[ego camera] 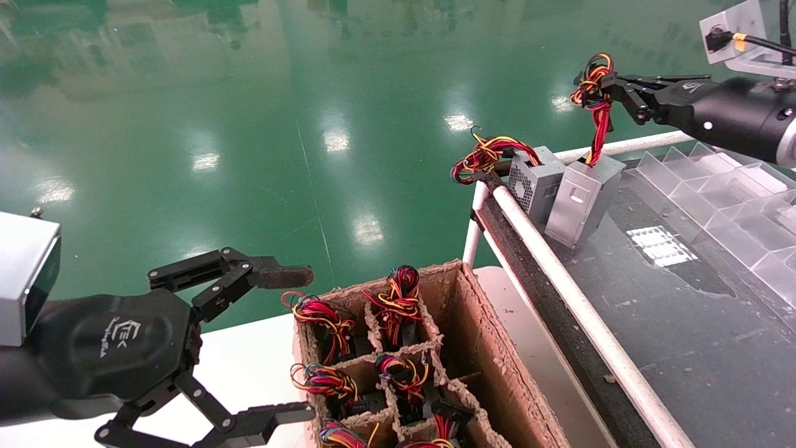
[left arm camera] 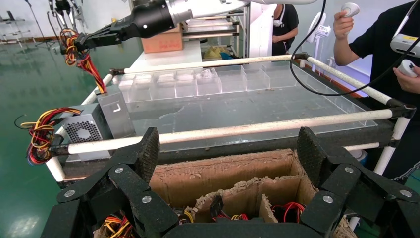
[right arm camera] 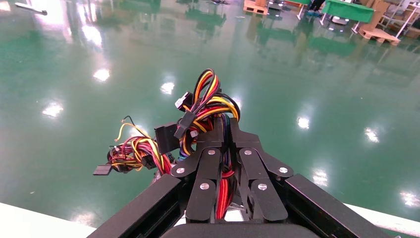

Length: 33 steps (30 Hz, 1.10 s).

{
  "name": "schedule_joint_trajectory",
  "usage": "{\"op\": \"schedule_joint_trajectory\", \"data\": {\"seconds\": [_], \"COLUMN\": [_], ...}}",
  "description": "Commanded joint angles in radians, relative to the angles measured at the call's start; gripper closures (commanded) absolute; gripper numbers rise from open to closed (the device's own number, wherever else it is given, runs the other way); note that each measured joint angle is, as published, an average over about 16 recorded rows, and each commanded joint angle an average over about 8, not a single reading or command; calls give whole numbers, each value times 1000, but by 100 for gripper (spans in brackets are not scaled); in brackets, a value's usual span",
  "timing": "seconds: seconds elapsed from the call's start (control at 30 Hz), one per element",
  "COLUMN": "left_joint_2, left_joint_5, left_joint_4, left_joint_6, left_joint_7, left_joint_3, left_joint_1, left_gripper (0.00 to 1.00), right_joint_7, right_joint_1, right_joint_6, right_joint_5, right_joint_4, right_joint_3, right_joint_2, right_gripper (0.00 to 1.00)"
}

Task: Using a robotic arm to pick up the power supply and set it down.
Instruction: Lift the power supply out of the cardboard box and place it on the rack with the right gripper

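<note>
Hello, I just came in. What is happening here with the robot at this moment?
The right gripper is shut on the wire bundle of a grey power supply, which stands tilted on the dark table beside a second unit with a vent face. The left gripper is open and hovers near the cardboard box, whose cells hold more wired units.

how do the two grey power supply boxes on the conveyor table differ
The plain grey sheet-metal power supply shows a slotted side, while the grey unit with the perforated vent face shows its vent. The plain one's red-yellow-black wire bundle is pinched in the right gripper above it; the vented one's wires hang free over the white rail. Both sit side by side.
</note>
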Motion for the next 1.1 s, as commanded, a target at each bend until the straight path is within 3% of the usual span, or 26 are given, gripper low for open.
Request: {"op": "schedule_joint_trajectory", "data": {"seconds": [0.03, 1.1], "left_joint_2": [0, -1], "left_joint_5": [0, -1], "left_joint_4": [0, 0], "left_joint_6": [0, -1], "left_joint_7": [0, 1], "left_joint_3": [0, 1], "left_joint_1": [0, 0], "left_gripper": [0, 0], "right_joint_7": [-4, -5], "right_joint_1": [-1, -8], "right_joint_6": [14, 190], "right_joint_5": [-2, -8], "right_joint_4": [-1, -5], "right_joint_3": [-1, -6], "right_joint_2": [-9, -134], "right_gripper": [100, 100]}}
